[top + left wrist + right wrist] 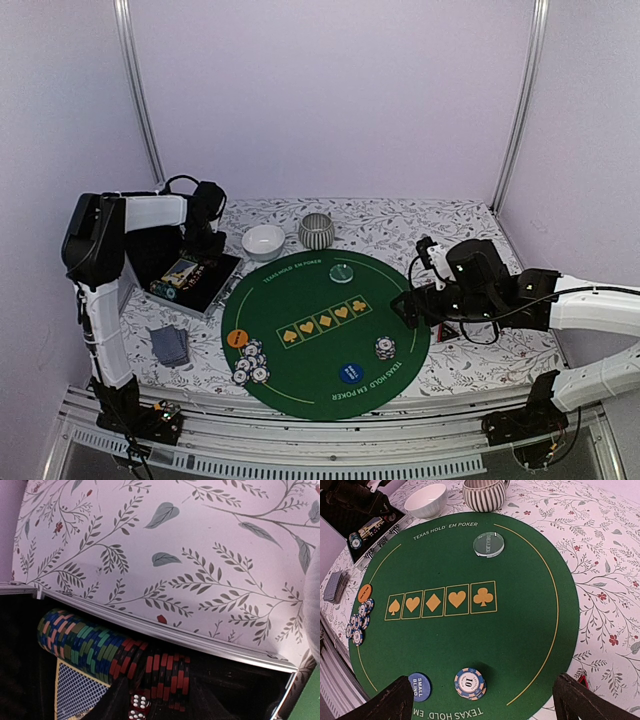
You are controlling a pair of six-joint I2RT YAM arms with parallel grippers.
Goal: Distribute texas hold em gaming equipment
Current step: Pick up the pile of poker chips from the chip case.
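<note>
Claw (482, 692) on the right arm gapes wide above the green mat (525, 610), where a chip stack (470, 682) sits near the blue disc (419, 686). Left claw (205, 243) hangs over the black case (220, 278) holding racked chips (90, 647); it stands partly open. Cards (169, 345) lie on the counter (480, 360).

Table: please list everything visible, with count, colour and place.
mat: one, green, mid-table
orange disc: one, mat's left edge
blue disc: one, mat's near edge
pale green disc: one, mat's far side
chip cluster: one, striped, beside orange disc
chip stack: one, striped, beside blue disc
cards: one pile, grey-blue, left of mat
white bowl: one, beyond mat
striped bowl: one, grey, beyond mat
case: one, black, open, far left, holding chip rows
left gripper: over case
right gripper: open, mat's right edge
</note>
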